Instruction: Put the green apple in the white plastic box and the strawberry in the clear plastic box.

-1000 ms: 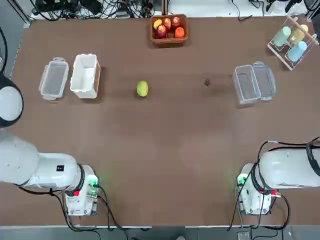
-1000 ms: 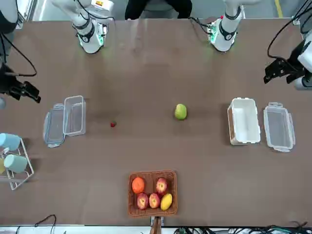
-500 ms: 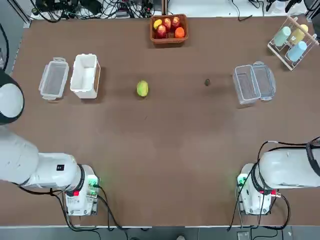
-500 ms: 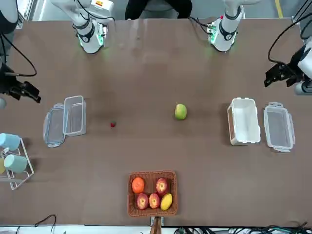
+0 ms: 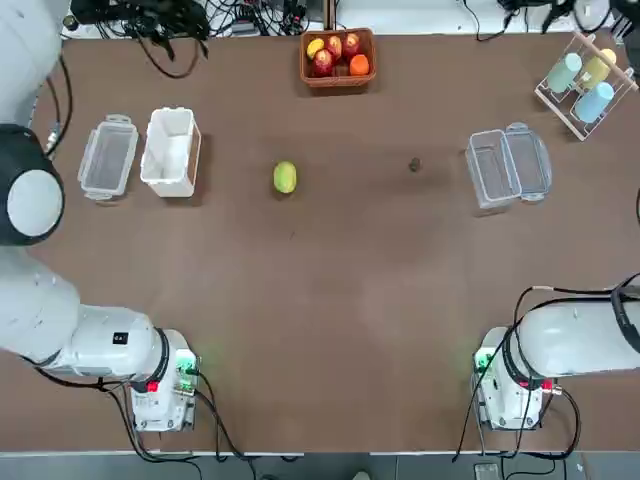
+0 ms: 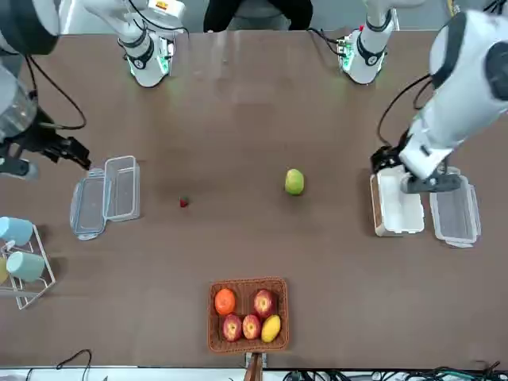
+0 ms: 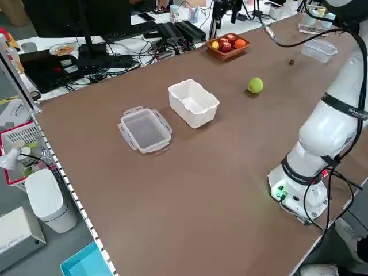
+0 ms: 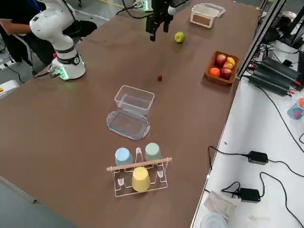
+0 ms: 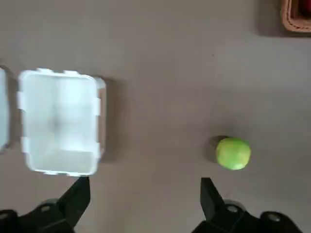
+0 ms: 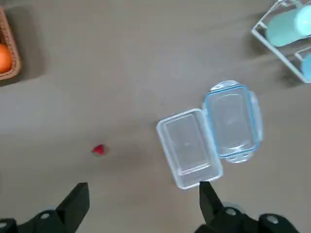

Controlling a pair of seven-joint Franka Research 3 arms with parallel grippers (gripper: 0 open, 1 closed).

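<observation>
The left pincer (image 9: pixel 141 204) now hangs high above the table with its two fingers spread wide and nothing between them; in half a second the left arm has swung inward from the table's left edge, and in the front view its wrist now covers part of the white plastic box (image 6: pixel 397 208). Through its wrist camera the green apple (image 9: pixel 233 153) lies on the bare table (image 5: pixel 320 300), a little beyond one fingertip, and well apart from the white plastic box. The right pincer (image 10: pixel 141 204) is released as well, wide open and empty, and it has also moved in from the right edge toward the clear plastic box (image 10: pixel 188 148), whose lid piece lies open beside it. The strawberry (image 10: pixel 99 150) rests alone on the table, well apart from that box. Both fruits are untouched, so no part of the task is done yet; the change probably means that each arm begins its approach, the left toward the apple and the right toward the strawberry.
</observation>
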